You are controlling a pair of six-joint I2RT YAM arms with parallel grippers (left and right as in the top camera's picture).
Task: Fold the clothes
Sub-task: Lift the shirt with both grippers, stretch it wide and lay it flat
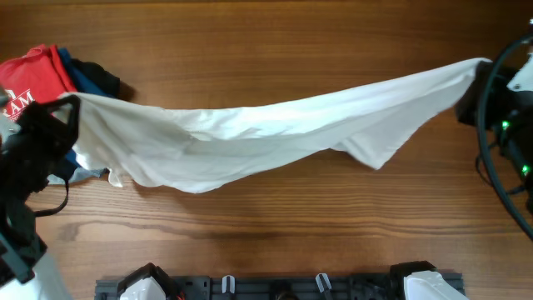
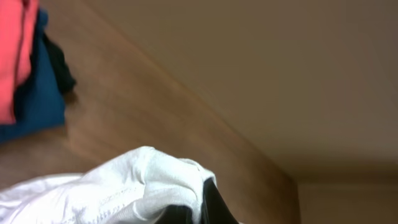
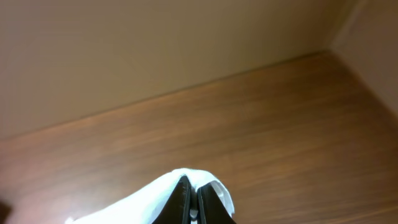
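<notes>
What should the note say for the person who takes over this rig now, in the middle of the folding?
Left gripper: jaws shut on the left end of the white T-shirt.
Right gripper: jaws shut on its right end.
The shirt hangs stretched between both arms across the table, sagging in the middle. Red shirt and dark garments lie at the far left.
Done: shirt gripped at both ends and spread.
Left: lay it flat, then make every fold.

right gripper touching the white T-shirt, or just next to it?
Touching. The right wrist view shows the right gripper shut, its fingers pinching a fold of the white T-shirt that wraps around their tips.
</notes>
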